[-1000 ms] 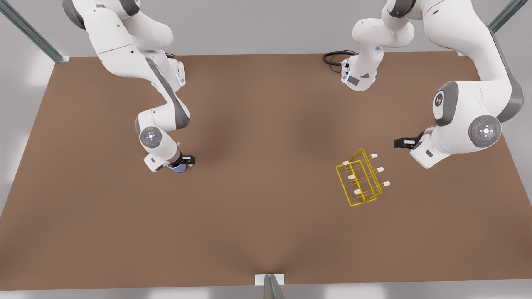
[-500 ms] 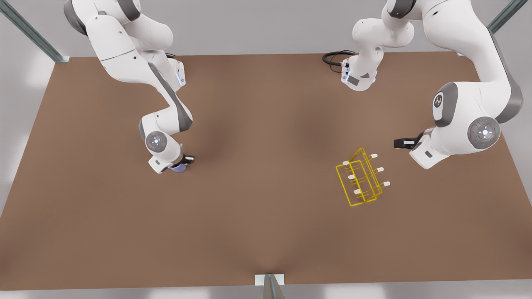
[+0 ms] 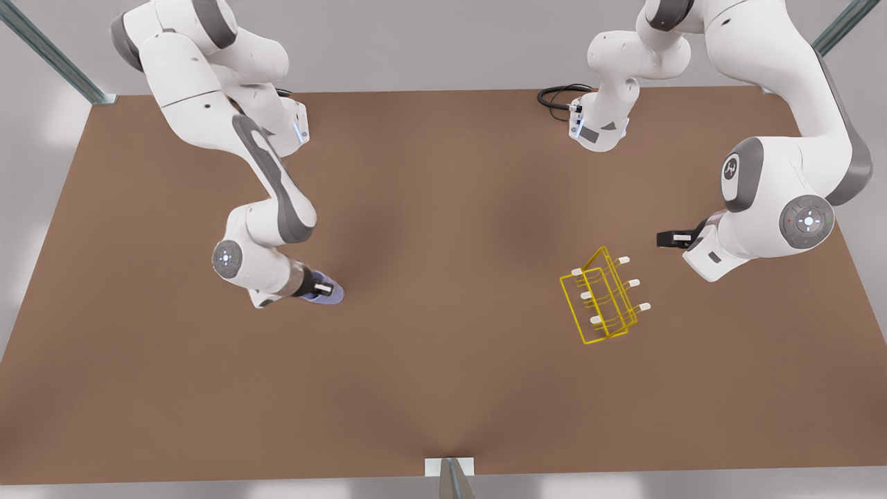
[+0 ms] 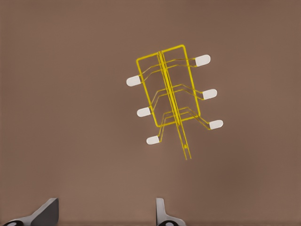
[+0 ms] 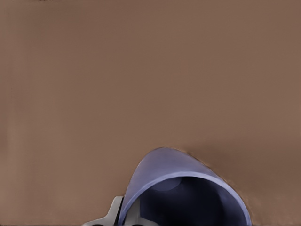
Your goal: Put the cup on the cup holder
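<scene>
The lavender-blue cup is tipped on its side in my right gripper, which is shut on it on the front view's left. In the right wrist view the cup shows its open mouth, with one grey finger against its wall. The yellow wire cup holder stands on the table at the front view's right, its white-tipped pegs slanting up. My left gripper waits open just behind and to the right of it. In the left wrist view the cup holder lies ahead of the spread gripper.
The brown table has wide free room between the cup and the rack. A black cable coils at the back by an arm base. A metal post stands at the front edge's middle.
My right gripper swung toward the front view's right and a little nearer, turning the cup from mostly hidden under the wrist to lying tipped sideways. The left arm stayed still.
</scene>
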Tool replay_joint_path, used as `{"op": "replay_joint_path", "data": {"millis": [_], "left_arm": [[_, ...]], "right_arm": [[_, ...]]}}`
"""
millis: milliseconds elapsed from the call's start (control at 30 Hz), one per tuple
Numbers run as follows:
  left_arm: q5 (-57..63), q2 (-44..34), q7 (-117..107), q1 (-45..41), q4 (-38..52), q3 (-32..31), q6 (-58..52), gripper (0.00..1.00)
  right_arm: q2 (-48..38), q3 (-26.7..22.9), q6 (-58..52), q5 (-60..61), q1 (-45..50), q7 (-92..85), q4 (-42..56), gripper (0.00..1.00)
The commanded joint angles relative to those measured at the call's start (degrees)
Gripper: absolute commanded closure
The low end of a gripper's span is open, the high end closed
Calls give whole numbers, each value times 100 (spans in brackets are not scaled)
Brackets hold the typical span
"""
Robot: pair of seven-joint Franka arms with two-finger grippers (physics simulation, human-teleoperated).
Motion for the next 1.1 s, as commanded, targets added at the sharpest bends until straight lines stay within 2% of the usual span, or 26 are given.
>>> {"op": "replay_joint_path", "data": {"millis": [0,67,200,267,367,500,567,667,833,967,1000,1067], "left_arm": [[10,-7,-57,-1,2,1,-31,0],[19,11,-57,-1,2,9,-31,0],[10,37,-49,-1,2,124,-22,0],[19,37,-57,-1,11,132,-13,0],[19,20,-66,-1,38,159,-22,0],[19,37,-84,-1,82,185,215,0],[19,29,-93,-1,90,282,268,0],[10,-217,-488,-1,-235,282,593,0],[10,-262,-558,-1,-296,282,707,0],[1,-279,-558,43,-296,282,707,0],[1,-288,-558,43,-296,282,707,0],[-8,-297,-558,43,-305,273,707,0]], "right_arm": [[239,-10,-95,2111,55,-618,316,79],[476,-10,-95,3129,204,-785,588,79],[1530,17,1,4511,784,-679,2002,79],[2076,17,10,4679,969,-679,2627,79],[3104,324,19,4696,1057,-732,3753,79],[4001,702,-25,4696,1031,-1321,4526,79],[4203,940,-78,4766,1005,-1769,4535,79],[4449,1001,-403,5206,1013,-2604,4526,79],[4713,1221,-350,5654,1057,-3096,4640,79],[4739,1212,-87,5645,1145,-3017,4649,79],[4722,1229,501,5558,1215,-2965,4649,79],[4704,1247,740,5224,1224,-2728,4658,79]]}}
